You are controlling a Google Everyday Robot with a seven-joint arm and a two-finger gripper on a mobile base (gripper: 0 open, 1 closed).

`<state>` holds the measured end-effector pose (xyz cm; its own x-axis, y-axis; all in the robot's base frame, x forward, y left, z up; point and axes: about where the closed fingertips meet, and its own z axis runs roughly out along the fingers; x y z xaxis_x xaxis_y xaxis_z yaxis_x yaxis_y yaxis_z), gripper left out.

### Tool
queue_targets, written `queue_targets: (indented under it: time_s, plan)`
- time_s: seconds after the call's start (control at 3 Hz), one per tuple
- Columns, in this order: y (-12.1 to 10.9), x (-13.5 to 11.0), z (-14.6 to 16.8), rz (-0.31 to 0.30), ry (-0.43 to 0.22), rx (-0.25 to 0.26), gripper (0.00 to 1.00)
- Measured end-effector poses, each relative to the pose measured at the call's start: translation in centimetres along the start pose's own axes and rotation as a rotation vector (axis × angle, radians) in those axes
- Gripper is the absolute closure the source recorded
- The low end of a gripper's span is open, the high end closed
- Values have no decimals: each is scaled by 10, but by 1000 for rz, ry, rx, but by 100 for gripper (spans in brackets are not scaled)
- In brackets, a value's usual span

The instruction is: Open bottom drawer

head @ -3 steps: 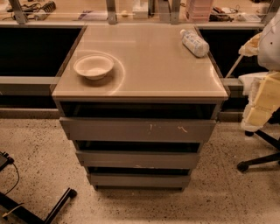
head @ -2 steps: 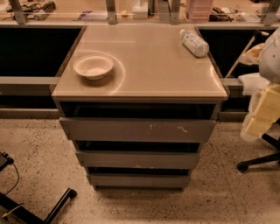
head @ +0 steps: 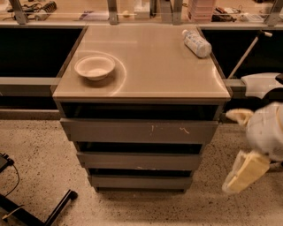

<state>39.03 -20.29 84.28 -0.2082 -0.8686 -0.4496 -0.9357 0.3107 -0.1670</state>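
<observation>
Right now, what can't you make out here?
Camera view:
- bottom drawer interior: hidden by its front and the middle drawer above.
- hand, low right of the cabinet, apart from it: arm cut off by the right edge.
- bottle label: too small to read.
- clutter behind: blurred, cut by the top edge.

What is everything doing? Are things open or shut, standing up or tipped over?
bottom drawer: looks shut, nothing touching it.
middle drawer: looks shut.
top drawer: looks shut.
bowl: upright and empty, on the cabinet top.
bottle: tipped over on its side, on the cabinet top.
gripper: open, holding nothing, low down to the right of the drawers.
</observation>
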Motion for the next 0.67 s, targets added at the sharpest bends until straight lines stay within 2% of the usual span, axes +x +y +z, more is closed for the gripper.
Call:
queue_targets:
  time_s: [0.33,0.67]
  plan:
    - [35,54,83,65,-90,-54,0]
    - [43,102,162,113,-123,-65,0]
